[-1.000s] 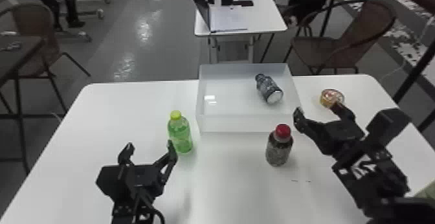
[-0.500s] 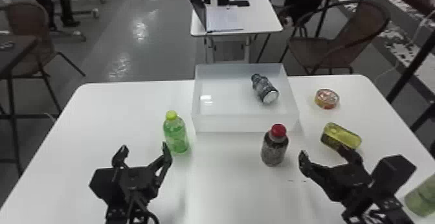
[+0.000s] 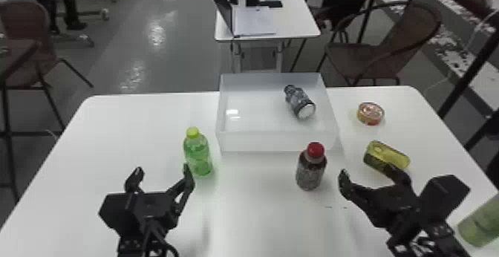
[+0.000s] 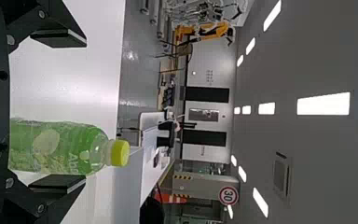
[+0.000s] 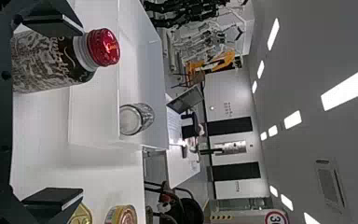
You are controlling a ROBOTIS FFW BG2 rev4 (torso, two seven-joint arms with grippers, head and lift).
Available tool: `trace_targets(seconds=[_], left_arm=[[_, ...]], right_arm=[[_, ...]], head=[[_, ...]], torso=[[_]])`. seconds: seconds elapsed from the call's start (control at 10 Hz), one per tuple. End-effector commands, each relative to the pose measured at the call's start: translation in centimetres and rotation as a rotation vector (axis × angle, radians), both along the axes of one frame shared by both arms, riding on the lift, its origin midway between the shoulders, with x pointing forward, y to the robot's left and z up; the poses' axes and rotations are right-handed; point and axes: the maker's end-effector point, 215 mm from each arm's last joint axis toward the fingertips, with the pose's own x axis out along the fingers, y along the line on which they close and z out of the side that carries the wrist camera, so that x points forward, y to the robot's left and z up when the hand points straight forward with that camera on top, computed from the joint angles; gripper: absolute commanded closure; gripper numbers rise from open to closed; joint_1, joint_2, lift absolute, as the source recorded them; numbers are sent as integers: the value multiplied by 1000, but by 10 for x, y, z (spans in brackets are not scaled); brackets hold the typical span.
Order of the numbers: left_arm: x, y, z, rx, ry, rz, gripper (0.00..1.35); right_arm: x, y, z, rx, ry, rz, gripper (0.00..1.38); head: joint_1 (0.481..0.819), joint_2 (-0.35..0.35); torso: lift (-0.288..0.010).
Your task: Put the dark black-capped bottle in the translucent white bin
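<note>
Compared with a second ago, your right gripper (image 3: 367, 171) has drawn back from the bin (image 3: 274, 141) toward your own side, and the yellow tin (image 3: 386, 156) it was covering now shows. The dark bottle (image 3: 300, 102) lies in the bin as it did then, on its side toward three o'clock, black cap aimed at eleven and base at five.

Your right arm comes in from the five o'clock corner, its gripper over the table (image 3: 260, 215) with jaws wide and nothing between them. Your left gripper (image 3: 162, 169) points to twelve, jaws also wide and holding nothing.

Taken from the bin's centre, the green bottle (image 3: 198, 156) stands at eight, the red-capped bottle (image 3: 311, 171) at five, the yellow tin at four and the round tin (image 3: 370, 113) at three. You can see lettering on the green bottle and on the red cap.
</note>
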Motion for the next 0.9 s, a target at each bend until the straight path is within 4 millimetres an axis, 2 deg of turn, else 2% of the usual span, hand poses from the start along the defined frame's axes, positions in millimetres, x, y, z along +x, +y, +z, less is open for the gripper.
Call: trace_targets(seconds=[0.0, 0.4, 0.8], left_arm=[[0, -1, -3, 0, 15, -3, 254], [0, 0, -2, 1, 12, -3, 254], [-1, 1, -3, 2, 13, -1, 254]], right_arm=[[1, 0, 0, -4, 1, -8, 88], [0, 0, 2, -19, -4, -21, 88], [-3, -9, 7, -26, -25, -69, 88]], head=[[695, 34], [695, 33], [695, 24]], torso=[[-92], [-92], [-92]])
